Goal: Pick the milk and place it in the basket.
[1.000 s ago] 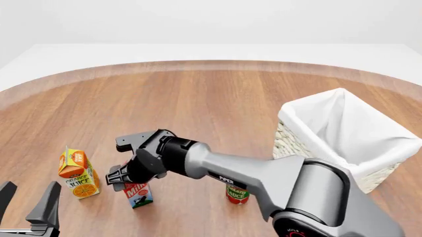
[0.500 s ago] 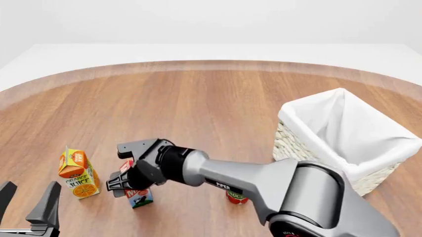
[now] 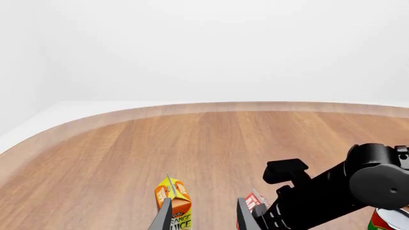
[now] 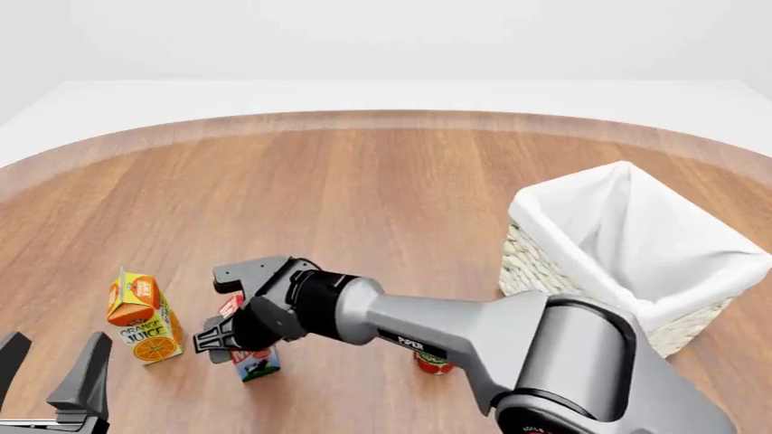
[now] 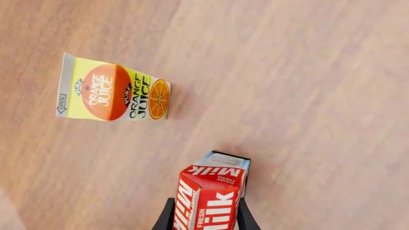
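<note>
The milk [image 4: 256, 363], a red carton with a blue-green base, stands upright at the near left of the wooden table. My right gripper [image 4: 230, 309] is open and reaches down over it with one finger on each side of its top. In the right wrist view the milk [image 5: 208, 196] fills the gap between the fingers [image 5: 167, 216], and I cannot tell whether they touch it. The basket [image 4: 537, 212], cream wicker with a white liner, stands far off at the right. My left gripper [image 4: 51, 366] waits open and holds nothing at the near left edge.
An orange juice carton [image 4: 143, 316] stands upright just left of the milk, seen also as the orange juice carton [image 5: 112, 93] from the right wrist. A red can [image 4: 432, 362] sits under the right forearm, between milk and basket. The table's curved far edge borders a white floor.
My right gripper has come down lower around the milk, with its finger gap unchanged. The milk, the juice carton and the left gripper stay where they were.
</note>
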Robot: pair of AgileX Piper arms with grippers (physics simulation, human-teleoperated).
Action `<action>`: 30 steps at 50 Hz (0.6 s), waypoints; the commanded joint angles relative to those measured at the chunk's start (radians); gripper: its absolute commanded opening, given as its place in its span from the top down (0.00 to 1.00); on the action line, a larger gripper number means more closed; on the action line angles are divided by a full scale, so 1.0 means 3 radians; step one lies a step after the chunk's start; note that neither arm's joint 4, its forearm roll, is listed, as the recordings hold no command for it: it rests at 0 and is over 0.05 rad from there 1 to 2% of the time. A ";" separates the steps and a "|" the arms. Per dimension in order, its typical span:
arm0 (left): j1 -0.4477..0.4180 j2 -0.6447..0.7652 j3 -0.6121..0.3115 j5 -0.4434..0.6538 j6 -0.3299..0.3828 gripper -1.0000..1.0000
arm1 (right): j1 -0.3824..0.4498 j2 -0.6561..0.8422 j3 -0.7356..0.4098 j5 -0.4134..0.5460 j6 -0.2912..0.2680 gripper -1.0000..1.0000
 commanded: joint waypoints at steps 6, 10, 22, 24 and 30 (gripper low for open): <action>0.0000 0.0000 0.0000 0.0000 0.0000 0.00 | -0.0020 -0.0214 0.0149 0.0065 -0.0049 1.00; 0.0000 0.0000 0.0000 0.0000 0.0000 0.00 | -0.0041 -0.0321 0.0158 0.0111 -0.0088 1.00; 0.0000 0.0000 0.0000 0.0000 0.0000 0.00 | -0.0111 -0.0620 0.0231 0.0173 -0.0175 1.00; 0.0000 0.0000 0.0000 0.0000 0.0000 0.00 | -0.0128 -0.0681 0.0231 0.0190 -0.0194 1.00; 0.0000 0.0000 0.0000 0.0000 0.0000 0.00 | -0.0189 -0.0846 0.0245 0.0200 -0.0238 1.00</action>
